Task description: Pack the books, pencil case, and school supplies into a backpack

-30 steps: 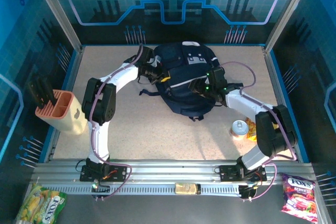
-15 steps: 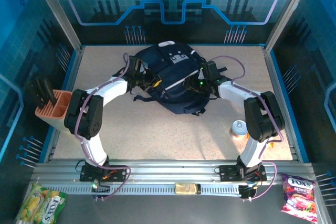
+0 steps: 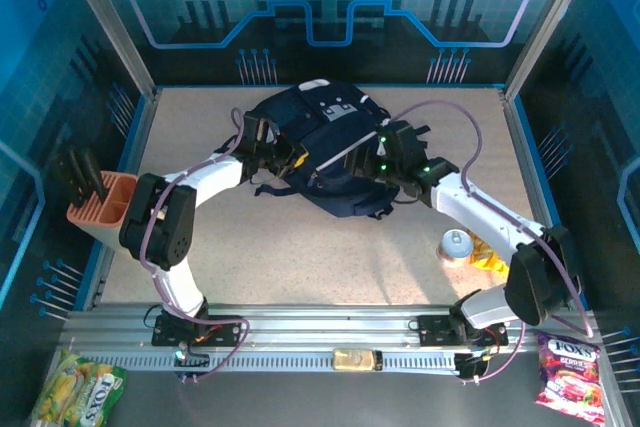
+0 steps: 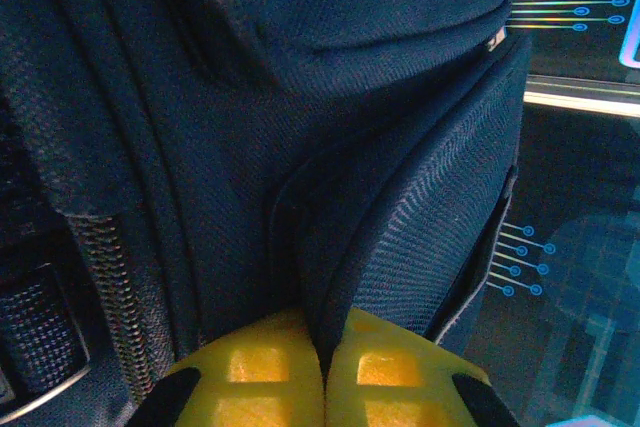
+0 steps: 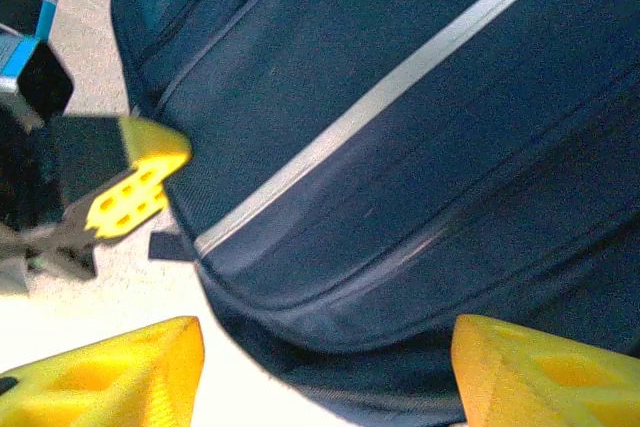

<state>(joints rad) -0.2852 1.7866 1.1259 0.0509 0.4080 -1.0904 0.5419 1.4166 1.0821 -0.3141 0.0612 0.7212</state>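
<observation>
The dark navy backpack (image 3: 325, 142) lies at the back middle of the table, its pale stripe (image 5: 400, 87) running across its panel. My left gripper (image 3: 285, 155) is at its left side, and its yellow fingers (image 4: 250, 372) are shut on a fold of the navy fabric (image 4: 330, 277). My right gripper (image 3: 375, 162) sits over the bag's right side, open, with its fingers (image 5: 120, 377) set wide on either side of the bag's lower edge (image 5: 350, 347), gripping nothing. The books, pencil case and school supplies are out of view.
A pink rack with black pieces (image 3: 100, 202) stands at the left edge. A small tin (image 3: 456, 245) and an orange-yellow item (image 3: 487, 252) sit near the right arm. Snack packets (image 3: 570, 362) lie outside the front rail. Bare tabletop (image 3: 320, 257) lies in front of the bag.
The backpack has been dragged left and back, with the left gripper still pinching it. The right gripper's jaws have spread wider, and its elbow has swung out towards the near right.
</observation>
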